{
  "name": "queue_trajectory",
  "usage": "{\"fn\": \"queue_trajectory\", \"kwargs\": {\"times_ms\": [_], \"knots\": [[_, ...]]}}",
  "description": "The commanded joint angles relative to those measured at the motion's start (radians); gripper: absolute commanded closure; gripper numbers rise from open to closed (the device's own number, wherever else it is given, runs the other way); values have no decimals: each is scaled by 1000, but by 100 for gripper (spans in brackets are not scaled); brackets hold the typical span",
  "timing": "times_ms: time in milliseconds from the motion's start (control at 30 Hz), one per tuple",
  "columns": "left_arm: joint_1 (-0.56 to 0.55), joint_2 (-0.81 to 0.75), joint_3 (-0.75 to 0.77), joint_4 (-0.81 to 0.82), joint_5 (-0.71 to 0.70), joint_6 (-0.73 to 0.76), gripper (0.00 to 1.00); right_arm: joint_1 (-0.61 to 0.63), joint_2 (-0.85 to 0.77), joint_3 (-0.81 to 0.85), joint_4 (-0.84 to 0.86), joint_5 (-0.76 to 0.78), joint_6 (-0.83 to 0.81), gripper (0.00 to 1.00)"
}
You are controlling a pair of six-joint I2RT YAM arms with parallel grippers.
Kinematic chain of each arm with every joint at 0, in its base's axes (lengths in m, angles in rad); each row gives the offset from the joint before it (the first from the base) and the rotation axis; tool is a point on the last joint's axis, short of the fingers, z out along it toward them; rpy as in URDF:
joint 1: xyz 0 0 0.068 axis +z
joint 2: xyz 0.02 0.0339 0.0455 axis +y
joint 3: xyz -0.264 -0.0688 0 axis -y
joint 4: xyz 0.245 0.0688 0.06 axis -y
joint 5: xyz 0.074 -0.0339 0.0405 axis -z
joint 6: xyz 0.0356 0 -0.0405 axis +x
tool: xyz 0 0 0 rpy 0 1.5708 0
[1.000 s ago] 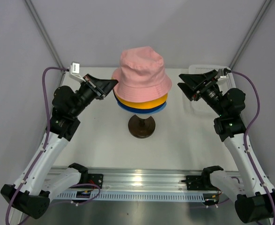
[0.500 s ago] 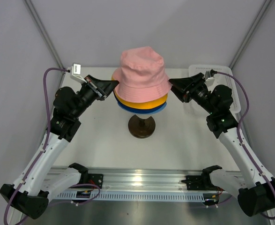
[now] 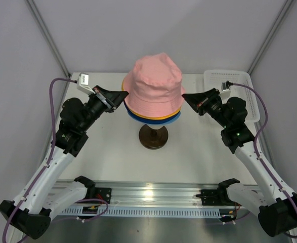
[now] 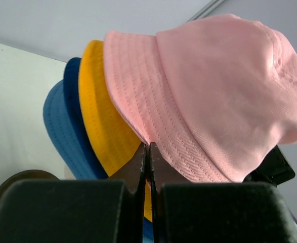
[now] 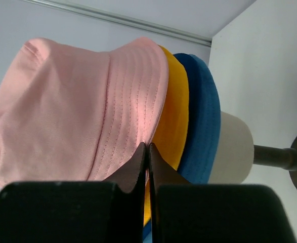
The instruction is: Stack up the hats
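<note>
Pink hat (image 3: 155, 81) tops the stack, over yellow hat (image 4: 100, 111), navy hat (image 4: 72, 96) and light blue hat (image 4: 57, 121), all on the mannequin head (image 5: 234, 149) mid-desk (image 3: 108, 147); left gripper (image 3: 122, 96) and right gripper (image 3: 184, 96) both closed tight, tips at the pink brim's opposite edges.

Robotics lab test cell, by the evidence. A white tabletop (image 3: 113, 157) was boxed in by plain grey panels (image 3: 11, 61), with metal struts (image 3: 46, 34) slanting at upper left and upper right of the frame. White robot arms (image 3: 52, 164) were bolted to a slotted aluminium rail (image 3: 153, 195) along the bottom edge, and purple cables (image 3: 50, 121) were looped beside them.
</note>
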Motion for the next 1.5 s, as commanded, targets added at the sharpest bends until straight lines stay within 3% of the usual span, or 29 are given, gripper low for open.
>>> {"fn": "queue_trajectory", "kwargs": {"times_ms": [0, 233, 533, 867, 1200, 1300, 1467], "knots": [[-14, -15, -14, -83, -45, 33, 99, 5, -43, -71, -57, 73, -87, 100], [-14, 10, -34, -196, -94, 2, 99, 11, 50, -77, -68, 17, -152, 100], [-14, 15, -99, -200, -58, -10, 99, 29, 124, -59, -82, 15, -233, 100], [-30, -111, -195, -166, -7, -24, 99, 19, 311, 179, -108, -76, -337, 100], [-136, -136, -196, -212, -105, -33, 99, 14, 532, 446, -175, -195, -440, 100], [-136, -156, -161, -253, -154, 5, 96, 14, 540, 452, -184, -204, -465, 93], [-135, -199, -39, -335, -289, 80, 81, 5, 501, 455, -210, -209, -505, 78]]}}
